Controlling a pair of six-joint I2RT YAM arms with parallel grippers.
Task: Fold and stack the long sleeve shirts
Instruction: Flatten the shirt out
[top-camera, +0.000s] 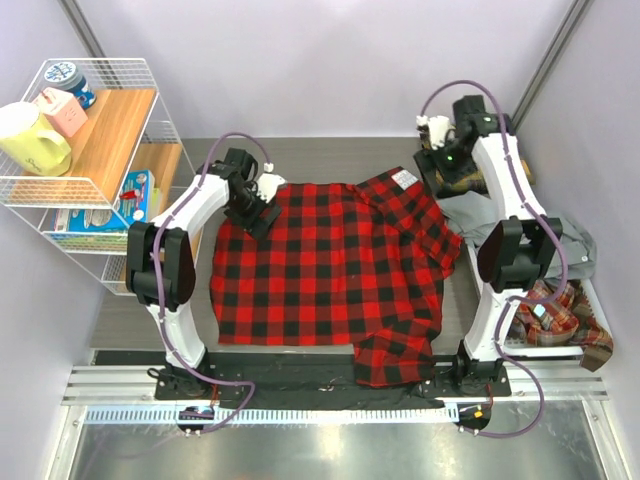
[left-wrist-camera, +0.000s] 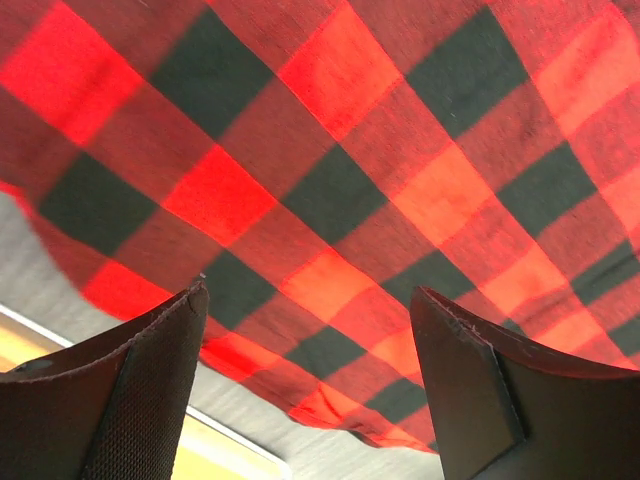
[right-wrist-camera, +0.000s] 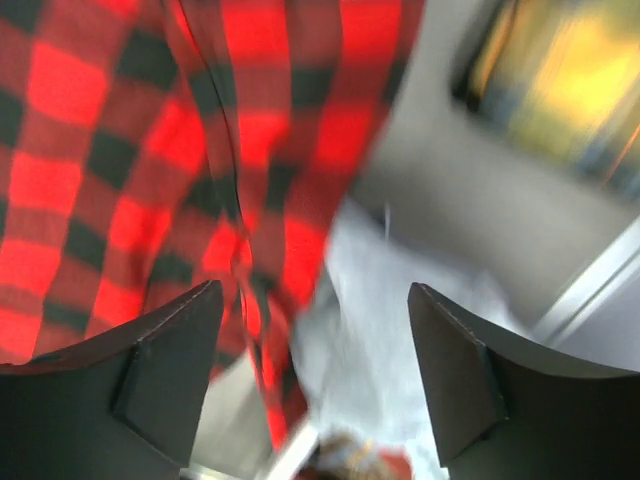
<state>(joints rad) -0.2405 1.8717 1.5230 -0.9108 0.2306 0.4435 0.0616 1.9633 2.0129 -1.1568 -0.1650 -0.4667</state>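
The red-and-black check shirt (top-camera: 320, 265) lies spread on the table, its right part folded and rumpled with a white label (top-camera: 404, 178) near the collar. My left gripper (top-camera: 258, 212) is open over the shirt's far left corner; the left wrist view shows the shirt's edge (left-wrist-camera: 330, 400) between the spread fingers. My right gripper (top-camera: 437, 160) is open above the shirt's far right corner. The right wrist view is blurred and shows red check cloth (right-wrist-camera: 120, 170) and a grey shirt (right-wrist-camera: 380, 330) below. The grey shirt (top-camera: 570, 245) and an orange-brown plaid shirt (top-camera: 560, 315) lie piled at the right. A yellow plaid cloth shows partly behind my right arm.
A white wire shelf (top-camera: 100, 150) stands at the far left with a yellow pitcher (top-camera: 30, 138), a pink box and packets. A dark object (top-camera: 465, 180) sits by the right arm. The table's near edge holds a rail (top-camera: 320, 385).
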